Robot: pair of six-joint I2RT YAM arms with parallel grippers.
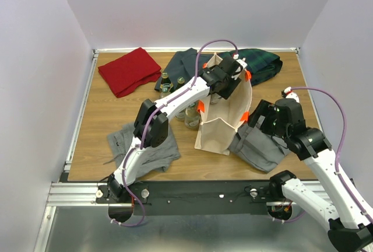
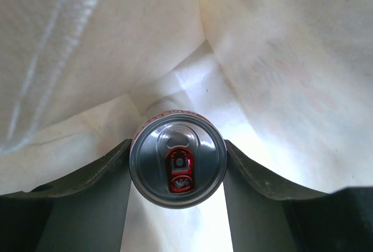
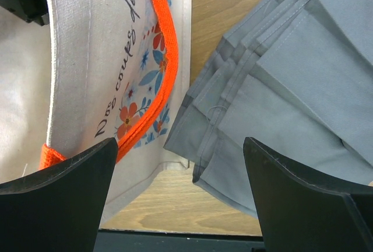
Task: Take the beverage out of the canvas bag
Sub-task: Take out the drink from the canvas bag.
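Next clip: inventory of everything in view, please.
canvas bag: one, beige, orange handles, mid-table
can: one, silver top, red tab, inside bag
bottles: several, green glass, left of bag, partly hidden
cloth: one, red, far left
dark garment: one, grey-blue, far centre
plaid garment: one, dark green, far right
crumpled garment: one, grey, near left
folded clothes: one stack, grey, right of bag
table: one, wooden
left gripper: one, black, in bag, closed on can
right gripper: one, black, open, beside bag
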